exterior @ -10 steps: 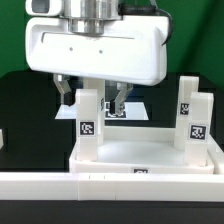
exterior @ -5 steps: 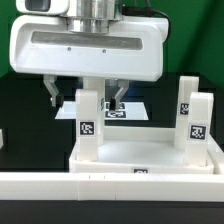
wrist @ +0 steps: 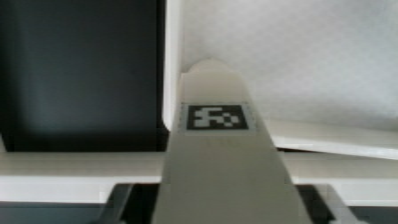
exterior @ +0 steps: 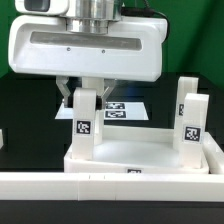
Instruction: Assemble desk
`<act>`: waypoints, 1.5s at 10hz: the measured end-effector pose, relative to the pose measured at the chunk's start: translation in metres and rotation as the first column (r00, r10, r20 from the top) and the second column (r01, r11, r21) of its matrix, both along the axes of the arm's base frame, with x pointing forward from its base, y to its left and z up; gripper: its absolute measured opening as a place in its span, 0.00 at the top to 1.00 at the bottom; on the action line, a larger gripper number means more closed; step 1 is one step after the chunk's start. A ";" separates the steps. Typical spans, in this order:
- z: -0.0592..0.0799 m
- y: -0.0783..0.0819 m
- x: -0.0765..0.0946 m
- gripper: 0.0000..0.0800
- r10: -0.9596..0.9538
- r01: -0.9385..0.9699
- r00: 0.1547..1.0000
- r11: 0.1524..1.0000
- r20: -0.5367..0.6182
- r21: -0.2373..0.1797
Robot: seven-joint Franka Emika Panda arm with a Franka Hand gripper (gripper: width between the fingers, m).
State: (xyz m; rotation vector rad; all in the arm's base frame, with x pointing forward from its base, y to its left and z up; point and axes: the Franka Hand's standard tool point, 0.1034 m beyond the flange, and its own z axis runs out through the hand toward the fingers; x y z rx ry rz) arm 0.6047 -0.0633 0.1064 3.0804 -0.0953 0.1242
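The white desk top lies flat with four tagged white legs standing up from it. The left leg stands at its front left corner, the right leg at its front right corner. My gripper hangs over the left leg, its two fingers pressed against the leg's upper sides, shut on it. In the wrist view the leg fills the middle between my dark fingers, with the desk top behind it. The other legs stand at the back corners.
A low white border wall runs along the front. The marker board lies on the black table behind the desk top. Black table surface shows beside the desk top.
My fingers stood apart on either side of the left leg and have now closed onto it. The leg and desk top have shifted slightly to the exterior view's left.
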 end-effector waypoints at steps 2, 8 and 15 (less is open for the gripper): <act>0.000 0.000 0.000 0.64 -0.123 0.123 0.992 0.992 0.007 0.011; 0.000 -0.001 0.000 0.64 -0.524 0.522 0.852 0.851 0.018 0.055; -0.001 0.002 -0.001 0.64 -0.950 0.948 0.304 0.295 -0.071 0.120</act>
